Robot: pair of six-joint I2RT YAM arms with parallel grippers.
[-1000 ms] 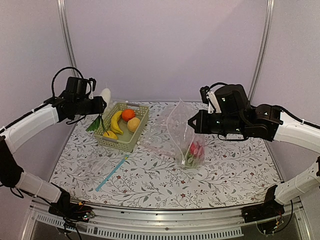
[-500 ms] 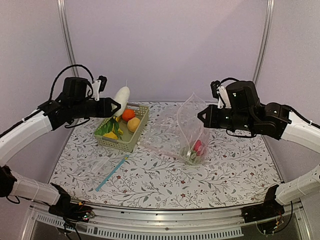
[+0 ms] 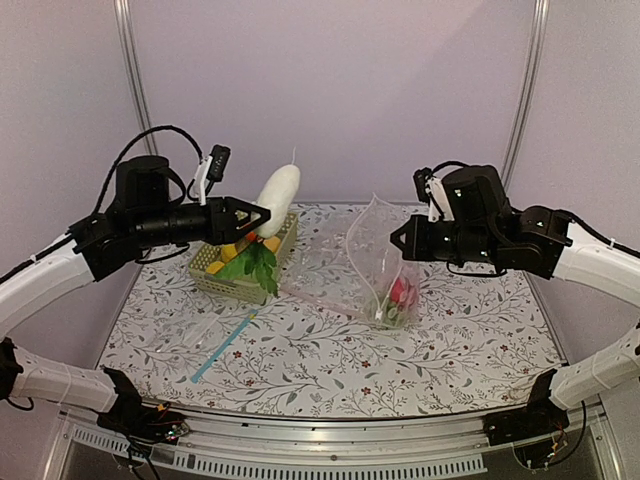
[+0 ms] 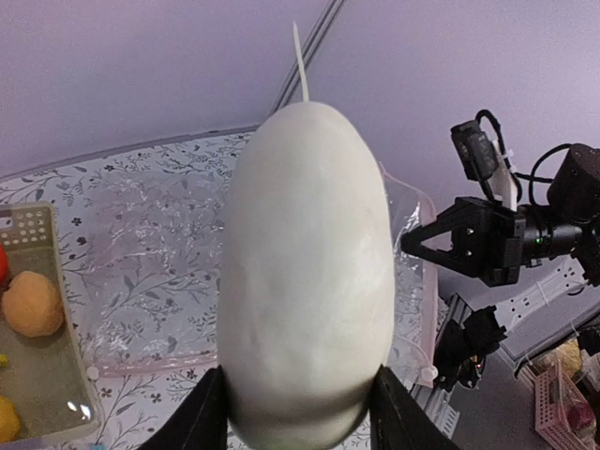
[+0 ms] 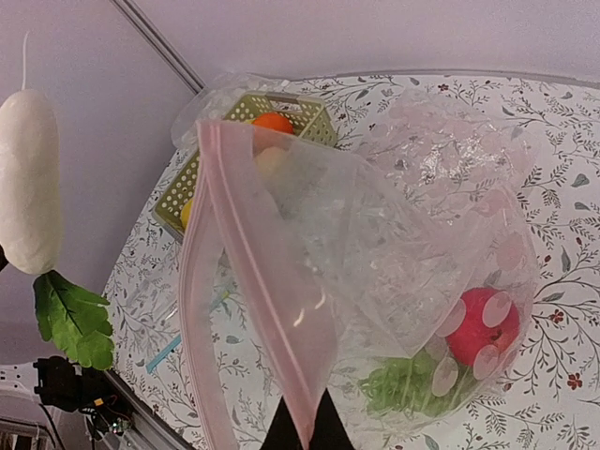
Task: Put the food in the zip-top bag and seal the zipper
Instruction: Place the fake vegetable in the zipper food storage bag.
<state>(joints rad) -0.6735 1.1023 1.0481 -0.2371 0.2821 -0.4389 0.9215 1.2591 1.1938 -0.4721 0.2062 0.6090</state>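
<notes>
My left gripper (image 3: 255, 217) is clamped on the thick end of the white radish (image 3: 277, 200), one finger on each flank. The root slants up and away beyond the jaws, its thin tip the highest point, and its green leaves (image 3: 258, 265) dangle just under them. Below those jaws sits the green basket (image 3: 225, 285), its rim behind the hanging leaves, with an orange (image 5: 273, 122) and a peach (image 4: 33, 303) inside. My right gripper (image 5: 302, 429) is pinched tight on the pink strip (image 5: 253, 253) of the clear bag (image 3: 365, 250), so the bag hangs from those jaws. The strip's two edges are parted: one runs straight out from the fingertips, and the other bows off toward the left arm's side, where the gap between them seems to face. Deep in the bag, down past the right jaws, lie a red fruit (image 5: 483, 328) and some greens (image 5: 403, 389). That end sits low at the table (image 3: 450, 370), though I cannot tell whether it bears on it. Between the two pairs of jaws there is open air; the radish tip is near the bag's raised edge but apart from it. Nearer the arm bases than the left jaws, a flat bag with a blue strip (image 3: 225, 345) lies on the table just beside the basket's near corner.
</notes>
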